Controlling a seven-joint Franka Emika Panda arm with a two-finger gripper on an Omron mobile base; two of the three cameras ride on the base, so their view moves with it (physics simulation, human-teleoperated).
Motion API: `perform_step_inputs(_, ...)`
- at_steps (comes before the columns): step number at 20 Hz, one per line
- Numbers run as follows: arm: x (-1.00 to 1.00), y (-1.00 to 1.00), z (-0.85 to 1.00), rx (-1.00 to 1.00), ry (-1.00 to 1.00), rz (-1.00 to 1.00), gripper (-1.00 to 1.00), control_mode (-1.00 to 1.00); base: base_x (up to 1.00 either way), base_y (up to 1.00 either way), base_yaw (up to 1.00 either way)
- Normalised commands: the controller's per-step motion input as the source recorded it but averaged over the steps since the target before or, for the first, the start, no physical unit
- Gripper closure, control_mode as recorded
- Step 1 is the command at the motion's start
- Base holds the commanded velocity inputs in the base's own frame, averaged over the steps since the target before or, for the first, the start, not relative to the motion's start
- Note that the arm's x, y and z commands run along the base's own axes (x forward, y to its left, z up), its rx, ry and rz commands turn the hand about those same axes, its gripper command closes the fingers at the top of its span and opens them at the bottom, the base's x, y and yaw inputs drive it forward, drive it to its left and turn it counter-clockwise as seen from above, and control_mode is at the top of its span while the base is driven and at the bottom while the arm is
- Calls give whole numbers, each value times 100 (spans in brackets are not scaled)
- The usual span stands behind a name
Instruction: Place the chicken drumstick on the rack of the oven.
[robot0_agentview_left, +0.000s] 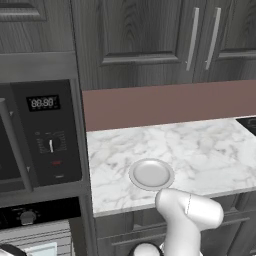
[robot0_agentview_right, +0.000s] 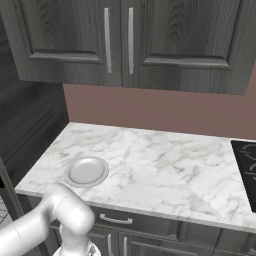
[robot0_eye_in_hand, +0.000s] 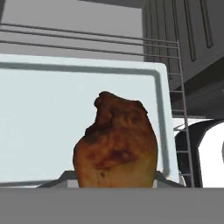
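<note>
The golden-brown, meaty chicken drumstick (robot0_eye_in_hand: 116, 142) sits clamped between the jaws, rising from the bottom of the hand view. Just beyond the jaws lies a pale, flat metal tray (robot0_eye_in_hand: 52, 122) on the oven's (robot0_agentview_left: 37, 230) thin wire rack (robot0_eye_in_hand: 175, 70). The round pale grey plate (robot0_agentview_left: 151, 174) sits bare on the white marble counter (robot0_agentview_left: 200, 150), well apart from the jaws.

golden-brown chicken drumstick (robot0_eye_in_hand: 116, 144), above oven (robot0_agentview_left: 37, 230) rack (robot0_eye_in_hand: 175, 83)

We see flat, even rendered light with no clear source. The marble desk (robot0_agentview_left: 200, 150) is bright without glare; the cabinets (robot0_agentview_right: 150, 40) at twelve o'clock stay dim. Edges are soft and pixelated; shadows are faint.
</note>
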Motion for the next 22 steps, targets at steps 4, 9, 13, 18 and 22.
perform_step_inputs(4, 18, 0, -21, 0, 11, -3, 100, -100, 0, 0, 0)
perform_step_inputs(9, 16, 0, -29, -1, 10, -2, 100, -100, 0, 0, 0)
perform_step_inputs(13, 4, 0, -48, -8, 1, -1, 100, -100, 0, 0, 0)
perform_step_inputs(18, 3, 0, -38, -7, 0, -1, 100, -100, 0, 0, 0)
perform_step_inputs(22, 0, 0, -32, -4, 0, -1, 100, -100, 0, 0, 0)
